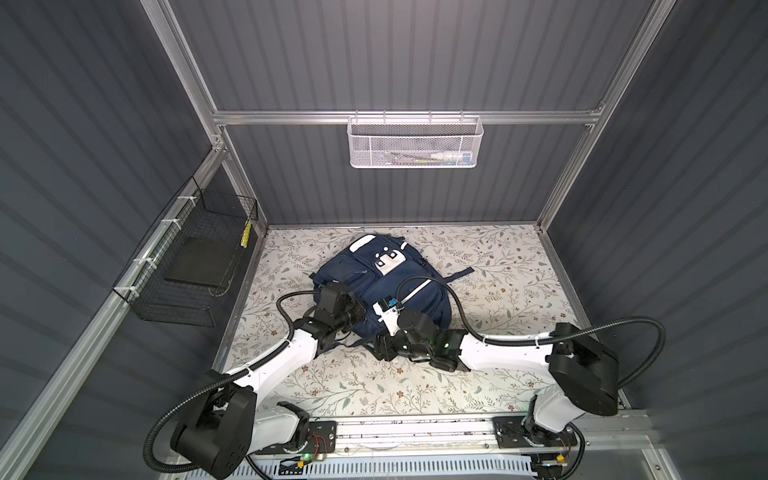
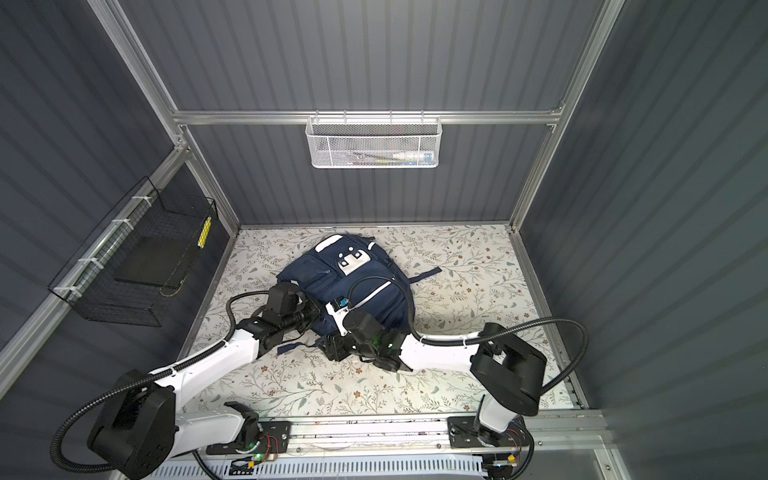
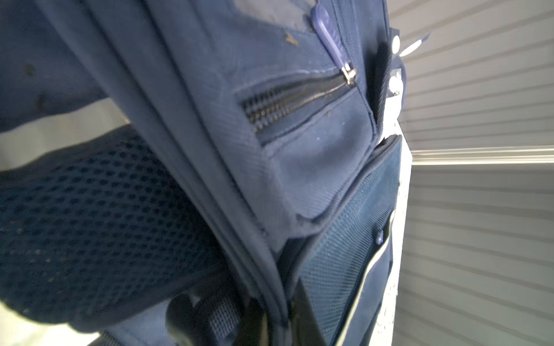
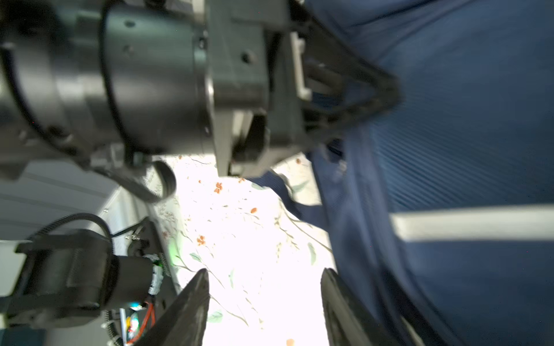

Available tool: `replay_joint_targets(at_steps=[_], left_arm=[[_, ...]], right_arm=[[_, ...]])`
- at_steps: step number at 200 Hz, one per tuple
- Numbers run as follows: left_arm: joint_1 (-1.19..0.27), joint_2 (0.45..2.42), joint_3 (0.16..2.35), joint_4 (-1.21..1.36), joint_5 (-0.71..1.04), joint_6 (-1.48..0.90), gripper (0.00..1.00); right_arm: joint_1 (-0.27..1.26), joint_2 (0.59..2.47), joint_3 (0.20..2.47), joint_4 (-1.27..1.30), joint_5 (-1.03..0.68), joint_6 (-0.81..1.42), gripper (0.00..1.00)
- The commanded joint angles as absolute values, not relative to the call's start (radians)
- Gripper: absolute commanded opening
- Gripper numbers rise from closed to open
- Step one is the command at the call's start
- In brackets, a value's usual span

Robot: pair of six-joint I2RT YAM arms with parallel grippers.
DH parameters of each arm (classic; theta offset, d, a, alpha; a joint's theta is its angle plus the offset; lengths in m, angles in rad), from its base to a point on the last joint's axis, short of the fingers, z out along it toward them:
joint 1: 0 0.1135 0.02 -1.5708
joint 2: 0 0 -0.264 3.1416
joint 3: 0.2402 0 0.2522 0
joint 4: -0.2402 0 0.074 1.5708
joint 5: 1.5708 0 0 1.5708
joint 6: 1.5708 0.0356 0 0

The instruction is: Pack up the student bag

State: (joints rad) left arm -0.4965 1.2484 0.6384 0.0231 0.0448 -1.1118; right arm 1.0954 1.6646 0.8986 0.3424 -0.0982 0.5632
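Two sets of jaws are working at the near end of the student bag [image 1: 353,270], which is lying flat in the middle of the tabletop [image 1: 519,270], front pockets up. My left jaws are pinching almost closed on the bag's piped side seam, beside the mesh panel [image 3: 90,224]. My right jaws are standing partly open with nothing between them. Only bare tabletop is showing in the gap, and one finger is sitting just beside the fabric.

I am judging the bag to be soft, floppy and fairly light. A pinch of loose cloth will probably be folding it rather than lifting it whole, so I am favouring the stitched seams, the zip pull [image 3: 329,39] or a strap [image 1: 461,272] as holds.

I am seeing open tabletop to the right and at the front. The left wall with its black wire basket [image 1: 187,257] is sitting nearer, and the white basket [image 1: 415,143] is hanging well above the far edge.
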Motion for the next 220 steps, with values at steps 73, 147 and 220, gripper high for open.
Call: replay_joint_targets(at_steps=[73, 147, 220], left_arm=[[-0.583, 1.192, 0.662, 0.051, 0.071, -1.273, 0.0], [-0.65, 1.145, 0.655, 0.023, 0.006, -1.303, 0.0], [-0.65, 1.086, 0.646, -0.058, -0.044, -1.285, 0.0]], right_arm=[[1.02, 1.769, 0.98, 0.405, 0.216, 0.533, 0.53], [0.984, 1.838, 1.019, 0.36, 0.405, 0.478, 0.42], [0.957, 1.843, 1.033, 0.386, 0.463, 0.387, 0.03]])
